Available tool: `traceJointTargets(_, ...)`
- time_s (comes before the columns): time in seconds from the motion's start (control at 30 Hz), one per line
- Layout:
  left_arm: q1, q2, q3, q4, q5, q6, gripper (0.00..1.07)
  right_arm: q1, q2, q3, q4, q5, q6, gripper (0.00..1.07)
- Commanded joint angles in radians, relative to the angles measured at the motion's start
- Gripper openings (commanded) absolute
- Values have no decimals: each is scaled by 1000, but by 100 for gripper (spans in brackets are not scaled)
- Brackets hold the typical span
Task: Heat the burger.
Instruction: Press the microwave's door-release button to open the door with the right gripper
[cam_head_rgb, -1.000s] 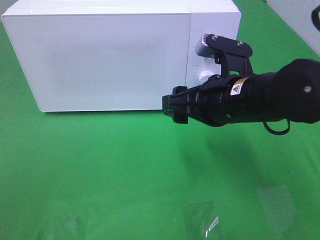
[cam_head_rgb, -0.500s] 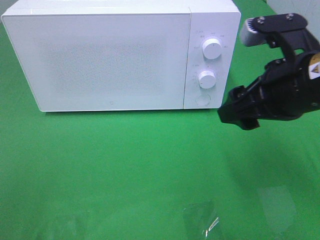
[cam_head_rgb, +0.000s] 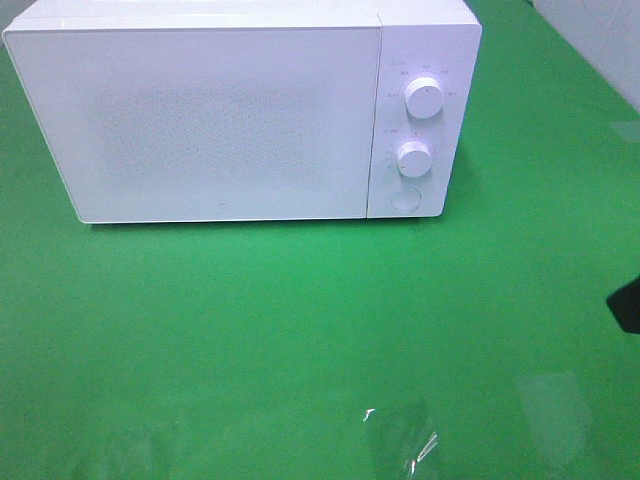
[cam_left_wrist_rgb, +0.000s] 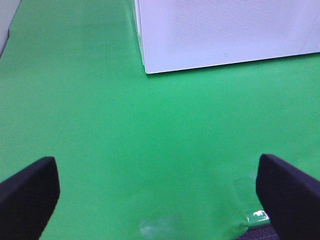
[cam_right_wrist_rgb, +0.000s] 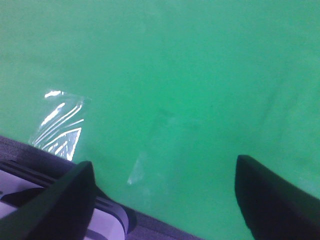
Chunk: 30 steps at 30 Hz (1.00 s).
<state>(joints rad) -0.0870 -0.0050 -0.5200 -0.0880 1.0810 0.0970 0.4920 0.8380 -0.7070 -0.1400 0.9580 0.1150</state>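
the burger showed in none of the views. the desk (cam_head_rgb: 300, 330) carried only the white microwave (cam_head_rgb: 60, 100) and a few patches of clear tape (cam_head_rgb: 400, 440), so the burger was most likely behind the door (cam_head_rgb: 200, 120). the door was shut and its frosted panel let nothing through, so that could not be confirmed.

the left pincer (cam_left_wrist_rgb: 156, 161) hung high over the green desk with its jaws spread wide and nothing between them. the microwave's lower front corner on the door side lay straight ahead of it, well apart. the right pincer (cam_right_wrist_rgb: 165, 162) was also wide and empty, looking down on bare green cloth and a tape patch (cam_right_wrist_rgb: 57, 125) near the desk's edge, with no part of the microwave in its view. in the high view only a dark sliver (cam_head_rgb: 628, 305) at the right edge, probably part of the right arm, was to be seen.

the relation that mattered was this: the microwave's long axis ran across the desk from left to right, with the door taking the left and middle of the front. the upper knob (cam_head_rgb: 425, 97), lower knob (cam_head_rgb: 414, 158) and round button (cam_head_rgb: 404, 199) stood in a column at the right end. the controls therefore lay on the right arm's side and the door's far edge on the left arm's. if the burger was inside, any further step at the controls would fall more naturally to the right pincer, reaching forward and inward.
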Motion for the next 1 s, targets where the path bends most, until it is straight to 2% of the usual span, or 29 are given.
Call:
traceJointTargets(0.03,1,-19,3,2,-11,-4,100,-4,-95,2,-8,81,14,74)
traceJointTargets(0.33,1,-19,3,2,-11,-4,100,-24,-362,25,-12,111,14,74)
traceJointTargets(0.37,1,-19,3,2,-11,-4,100,-61,-426,53,-16,111,13,74)
traceJointTargets(0.4,1,-19,3,2,-11,-4,100,-61,-426,53,-16,111,13,74)
traceJointTargets(0.47,1,-19,3,2,-11,-4,100,-155,-544,106,-14,100,12,74)
traceJointTargets(0.5,1,-19,3,2,-11,-4,100,-155,-544,106,-14,100,12,74)
traceJointTargets(0.53,1,-19,3,2,-11,-4,100,-200,-610,128,-9,91,14,74)
traceJointTargets(0.63,1,-19,3,2,-11,-4,100,-218,-641,135,-7,85,14,74)
traceJointTargets(0.7,1,-19,3,2,-11,-4,100,-312,-754,165,-2,53,14,74)
traceJointTargets(0.73,1,-19,3,2,-11,-4,100,-312,-754,165,-2,53,14,74)
traceJointTargets(0.77,1,-19,3,2,-11,-4,100,-356,-801,181,-1,28,14,74)
traceJointTargets(0.87,1,-19,3,2,-11,-4,100,-376,-820,187,-1,16,14,74)
traceJointTargets(0.9,1,-19,3,2,-11,-4,100,-422,-870,205,0,-10,14,74)
traceJointTargets(1.0,1,-17,3,1,-11,-4,100,-467,-870,214,11,6,12,74)
